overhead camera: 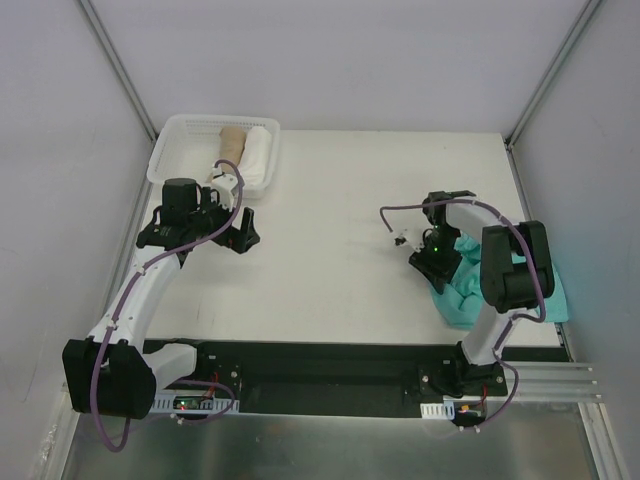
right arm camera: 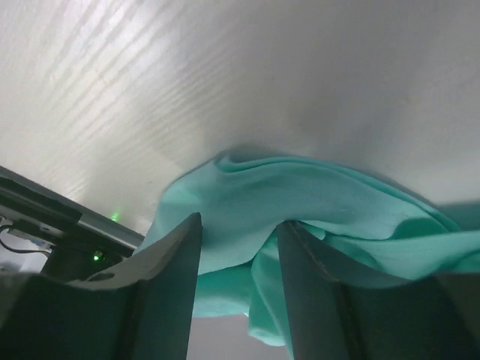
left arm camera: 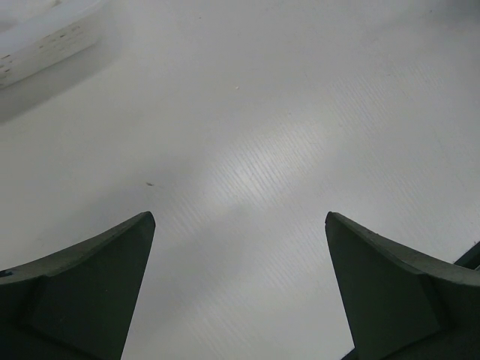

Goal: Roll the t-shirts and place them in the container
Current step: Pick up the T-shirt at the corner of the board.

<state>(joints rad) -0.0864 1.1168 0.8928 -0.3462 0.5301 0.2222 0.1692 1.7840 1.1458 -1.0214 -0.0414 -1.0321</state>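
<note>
The teal-green t-shirt (overhead camera: 470,290) lies crumpled at the table's right front edge, partly under the right arm. My right gripper (overhead camera: 433,262) is at its left edge. In the right wrist view the fingers (right arm camera: 172,262) stand a narrow gap apart with a fold of the shirt (right arm camera: 300,195) across and between the tips, not pinched. A tan cloth roll (overhead camera: 231,143) and a white cloth roll (overhead camera: 257,152) lie in the white basket (overhead camera: 175,135) at the back left. My left gripper (overhead camera: 215,222) hovers just in front of the basket, wide open and empty (left arm camera: 240,225).
The basket's rim shows at the top left of the left wrist view (left arm camera: 45,41). The black base rail (overhead camera: 320,365) runs along the near edge. Grey walls close in both sides.
</note>
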